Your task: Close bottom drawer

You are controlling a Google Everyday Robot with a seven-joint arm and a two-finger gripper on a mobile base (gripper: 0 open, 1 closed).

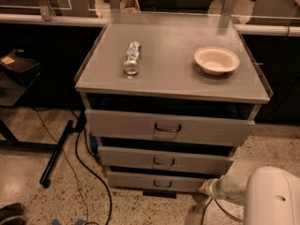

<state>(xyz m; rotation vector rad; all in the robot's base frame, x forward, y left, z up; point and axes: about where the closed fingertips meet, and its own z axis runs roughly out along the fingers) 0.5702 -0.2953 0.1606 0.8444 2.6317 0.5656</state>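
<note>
1. Locate the cabinet (pixel 93 81). It stands in the centre of the view on a speckled floor (pixel 140 210) and carries three grey drawers, stacked.

2. Identify the bottom drawer (pixel 136 180). It is the lowest and narrowest front panel, just above the floor, with a small dark loop handle (pixel 162 183) at its centre. A dark strip shows between its top edge and the middle drawer (pixel 131 156). The top drawer (pixel 122 123) has the tallest front, and a dark gap also shows above it.

3. Locate the gripper (pixel 206 187). It is low at the right, at the right end of the bottom drawer's front panel, level with that panel. You cannot tell from this view whether it touches the panel, and you cannot tell whether it is open or closed. The white arm (pixel 272 196) extends from it into the lower right corner.

4. Note the items on the cabinet top: a bottle (pixel 131 57) lying on its side at the left and a pale bowl (pixel 216 60) upright at the right, well apart from each other.

5. Note the floor at the left of the cabinet: a black cable (pixel 79 168) and a black pole (pixel 56 154) lie there.
</note>
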